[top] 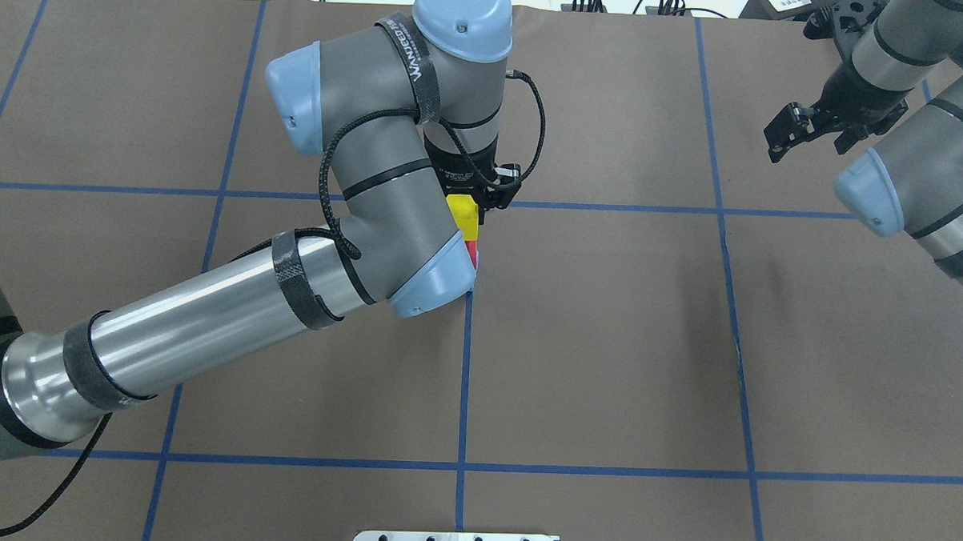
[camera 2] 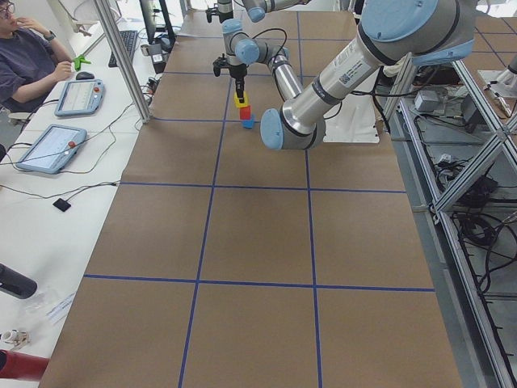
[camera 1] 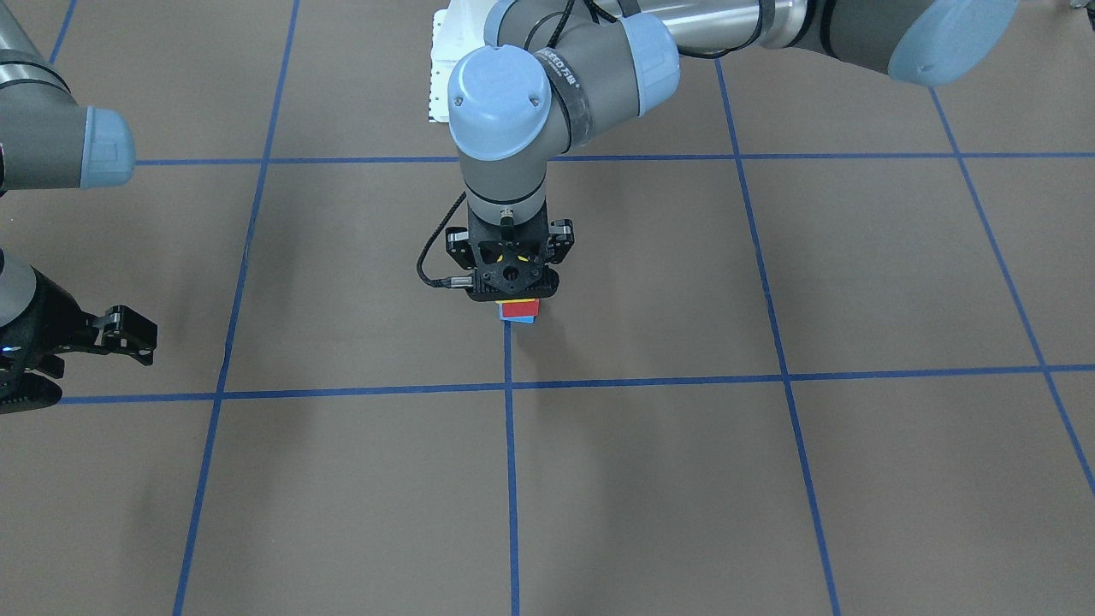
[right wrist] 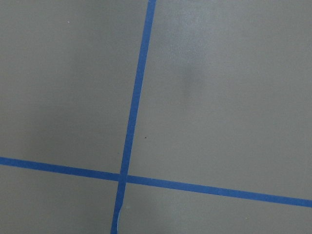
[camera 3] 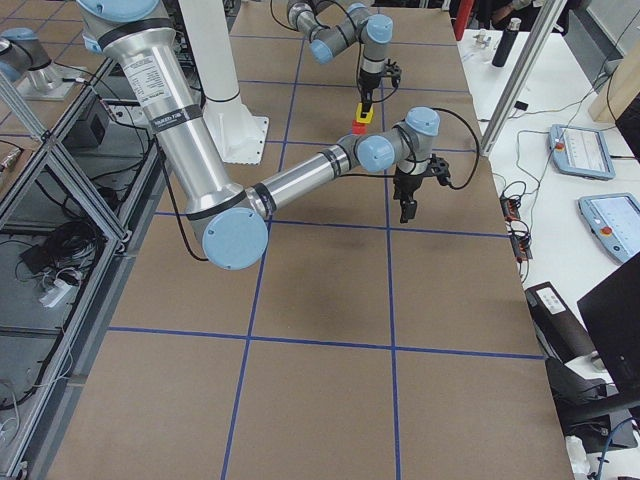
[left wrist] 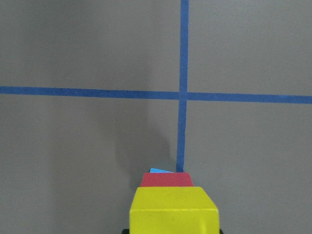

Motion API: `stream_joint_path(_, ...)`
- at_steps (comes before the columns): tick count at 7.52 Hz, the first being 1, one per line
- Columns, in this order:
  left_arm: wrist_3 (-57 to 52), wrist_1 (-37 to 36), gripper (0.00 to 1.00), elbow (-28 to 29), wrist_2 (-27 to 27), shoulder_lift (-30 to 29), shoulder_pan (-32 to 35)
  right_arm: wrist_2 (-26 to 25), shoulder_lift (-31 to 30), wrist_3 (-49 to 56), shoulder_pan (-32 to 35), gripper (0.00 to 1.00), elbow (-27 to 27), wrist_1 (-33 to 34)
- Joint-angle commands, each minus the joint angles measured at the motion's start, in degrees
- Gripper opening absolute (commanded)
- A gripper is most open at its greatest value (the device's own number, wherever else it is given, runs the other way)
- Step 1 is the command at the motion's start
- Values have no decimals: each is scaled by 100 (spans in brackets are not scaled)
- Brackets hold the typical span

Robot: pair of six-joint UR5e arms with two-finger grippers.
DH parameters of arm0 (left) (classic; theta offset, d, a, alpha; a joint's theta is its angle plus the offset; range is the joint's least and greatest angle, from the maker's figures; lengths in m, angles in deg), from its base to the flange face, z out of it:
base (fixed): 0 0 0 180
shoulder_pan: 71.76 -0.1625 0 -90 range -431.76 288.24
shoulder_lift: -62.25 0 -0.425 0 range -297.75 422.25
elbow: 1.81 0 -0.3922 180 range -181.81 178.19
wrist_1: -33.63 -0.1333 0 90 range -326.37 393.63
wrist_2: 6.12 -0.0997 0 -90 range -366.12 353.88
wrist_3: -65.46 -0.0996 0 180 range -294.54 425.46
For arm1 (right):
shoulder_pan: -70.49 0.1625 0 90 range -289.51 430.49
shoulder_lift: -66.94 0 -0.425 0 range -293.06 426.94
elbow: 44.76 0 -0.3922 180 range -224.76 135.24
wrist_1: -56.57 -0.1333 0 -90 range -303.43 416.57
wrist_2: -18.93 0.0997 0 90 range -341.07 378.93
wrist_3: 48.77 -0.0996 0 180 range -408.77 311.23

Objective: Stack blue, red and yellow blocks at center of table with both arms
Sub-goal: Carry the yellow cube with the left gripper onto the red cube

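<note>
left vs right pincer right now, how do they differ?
The left pincer hangs over the middle of the table, while the right pincer is off to the side. The left is closed on the yellow block above the red block; the right is open and empty. Both are black and two-fingered.

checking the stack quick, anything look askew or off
Only slightly: the blue block sits a little offset under the red block, with a sliver of it peeking past the red block's edge in the front and left wrist views. The yellow block looks square on top. Nothing looks spilled or damaged.
</note>
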Motion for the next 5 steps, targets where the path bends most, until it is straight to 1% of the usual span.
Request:
stream_joint_path(1,3,0,0,-9,9,5,-16,-4,-18,11,9,99,0,4)
stream_joint_path(5,12,0,0,-18,9,49,-139,5,-36,20,9,99,0,4)
